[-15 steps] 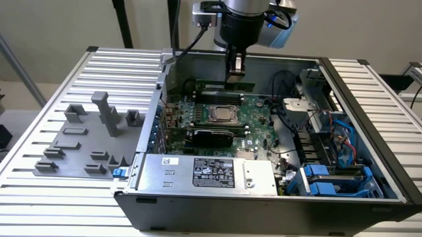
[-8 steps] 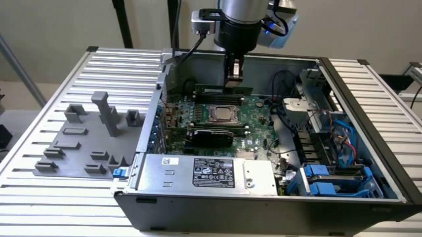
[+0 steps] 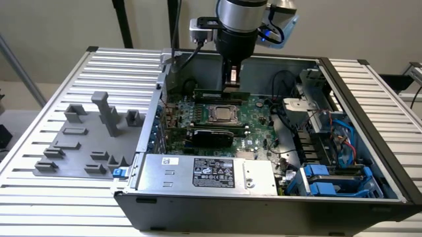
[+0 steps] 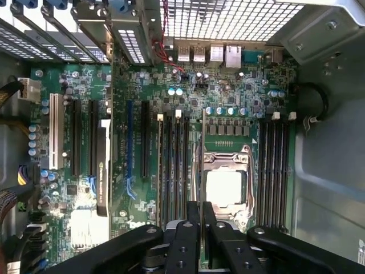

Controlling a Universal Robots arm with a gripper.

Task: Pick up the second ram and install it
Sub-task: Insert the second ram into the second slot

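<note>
My gripper [image 3: 231,85] reaches down into the open computer case [image 3: 264,212], at the far side of the motherboard [image 3: 254,121]. It is shut on the second ram [image 3: 214,93], a thin green-edged stick held level just behind the CPU socket [image 3: 224,113]. In the wrist view the second ram [image 4: 202,154] appears edge-on as a thin line running out from my closed gripper [image 4: 201,225]. It lies between the bank of memory slots [image 4: 174,165] and the CPU socket [image 4: 225,188]. Whether it touches a slot I cannot tell.
A black expansion card [image 3: 211,134] stands in front of the socket. A second bank of slots [image 4: 274,165] lies on the socket's other side. The power supply [image 3: 204,173] and blue drive bays [image 3: 329,180] fill the case's near side. Grey fixture blocks [image 3: 86,143] sit at the exterior view's left.
</note>
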